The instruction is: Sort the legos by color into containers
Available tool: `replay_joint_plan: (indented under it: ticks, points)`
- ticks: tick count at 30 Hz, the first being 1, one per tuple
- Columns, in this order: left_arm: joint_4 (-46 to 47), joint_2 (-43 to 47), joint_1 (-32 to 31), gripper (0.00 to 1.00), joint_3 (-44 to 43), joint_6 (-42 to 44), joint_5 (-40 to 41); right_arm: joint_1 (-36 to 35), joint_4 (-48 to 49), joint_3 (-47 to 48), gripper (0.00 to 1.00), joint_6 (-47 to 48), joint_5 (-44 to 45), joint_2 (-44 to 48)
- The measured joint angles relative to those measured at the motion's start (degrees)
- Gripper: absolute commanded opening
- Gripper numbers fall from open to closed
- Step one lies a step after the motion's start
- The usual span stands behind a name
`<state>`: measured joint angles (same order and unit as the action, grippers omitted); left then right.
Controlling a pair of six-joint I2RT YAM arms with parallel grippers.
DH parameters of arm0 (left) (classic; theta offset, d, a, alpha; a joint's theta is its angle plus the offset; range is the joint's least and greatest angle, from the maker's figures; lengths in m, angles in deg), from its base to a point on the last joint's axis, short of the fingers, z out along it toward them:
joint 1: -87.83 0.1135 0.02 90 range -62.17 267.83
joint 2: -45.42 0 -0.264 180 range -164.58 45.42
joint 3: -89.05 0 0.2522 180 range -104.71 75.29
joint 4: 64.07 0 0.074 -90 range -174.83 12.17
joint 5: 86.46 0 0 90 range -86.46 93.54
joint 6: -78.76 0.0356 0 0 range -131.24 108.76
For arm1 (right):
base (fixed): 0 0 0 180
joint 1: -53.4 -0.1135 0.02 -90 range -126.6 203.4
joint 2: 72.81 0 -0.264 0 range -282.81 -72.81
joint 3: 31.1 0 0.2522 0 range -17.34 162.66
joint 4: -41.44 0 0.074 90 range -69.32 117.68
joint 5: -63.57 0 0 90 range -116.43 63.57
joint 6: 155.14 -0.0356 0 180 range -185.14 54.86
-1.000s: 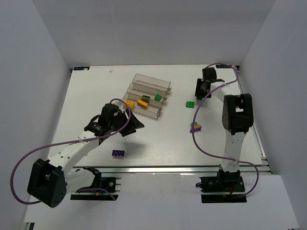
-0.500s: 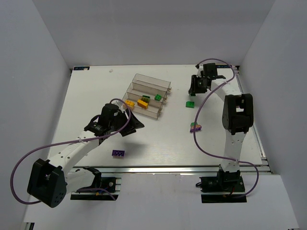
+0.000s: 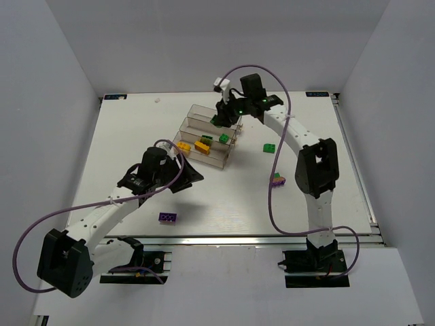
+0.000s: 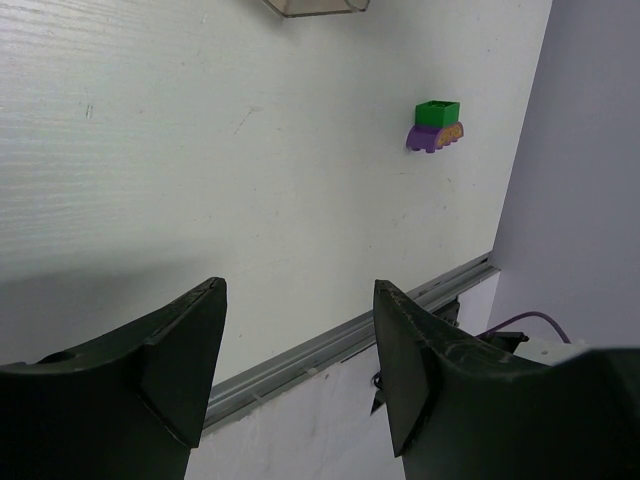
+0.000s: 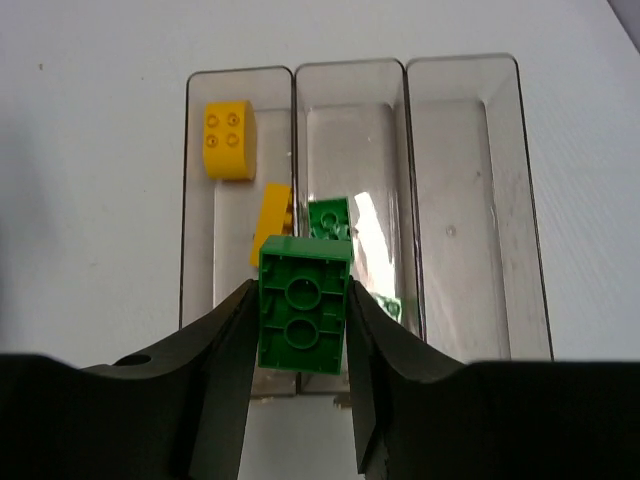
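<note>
Nudge the right hand (image 5: 300, 312), clamped on a green lego (image 5: 304, 335), squarely over the middle container (image 5: 345, 140) before releasing, with the left hand (image 4: 300, 300) wide and empty.

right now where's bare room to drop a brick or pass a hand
Farthest bin is bare. Middle bin is free at one end; green bricks crowd the end under the right gripper. Bare table lies left of the bins; the left gripper crowds their near side.
</note>
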<state>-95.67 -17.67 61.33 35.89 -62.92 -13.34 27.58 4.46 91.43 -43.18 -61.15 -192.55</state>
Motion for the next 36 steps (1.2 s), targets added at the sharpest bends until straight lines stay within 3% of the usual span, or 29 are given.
replay_joint_plan:
  ticks: [2, 6, 12, 17, 21, 24, 26, 28, 30, 34, 36]
  points:
    - [-0.2, 0.8, 0.0, 0.70, 0.0, 0.0, 0.2, -2.2, -0.6, 4.1, 0.05, 1.1, 0.8, -2.5]
    - [-0.5, 2.2, 0.0, 0.70, 0.0, 0.0, 0.7, -3.5, -1.2, 8.9, 0.25, 2.0, 4.4, -7.4]
    - [-0.6, 1.3, 0.0, 0.70, -0.3, 0.3, 0.8, -2.7, -4.0, 8.9, 0.68, 2.5, 9.3, -10.4]
    - [-0.2, -2.9, 0.0, 0.70, -3.6, 1.4, 0.1, -2.4, -3.8, 8.4, 0.72, 2.4, 9.7, -10.0]
    - [1.4, -9.6, -0.4, 0.70, -9.3, 3.0, -1.3, -1.9, -3.9, 4.9, 0.69, 1.6, 9.0, -7.1]
    - [2.6, -14.3, -1.0, 0.66, -13.4, 4.2, -2.3, -0.5, -4.4, 1.0, 0.68, 1.0, 7.2, -2.7]
    - [3.5, -16.9, -1.4, 0.59, -15.8, 4.9, -2.9, 1.9, -6.9, -0.2, 0.69, 3.4, 3.1, 0.4]
    - [4.6, -18.8, -2.0, 0.49, -17.4, 5.4, -3.7, 5.7, -11.1, -0.1, 0.68, 8.2, -1.9, 2.5]
    - [6.0, -20.3, -2.7, 0.48, -18.2, 5.9, -4.5, 10.6, -18.9, 1.7, 0.66, 15.8, -6.8, 3.1]
    - [7.0, -22.0, -4.3, 0.56, -18.4, 6.3, -5.4, 18.6, -32.7, 3.3, 0.77, 33.7, -8.5, 0.9]
    - [7.0, -22.1, -5.0, 0.62, -18.4, 6.4, -5.5, 20.2, -34.3, -1.3, 0.83, 40.8, -6.5, 0.8]
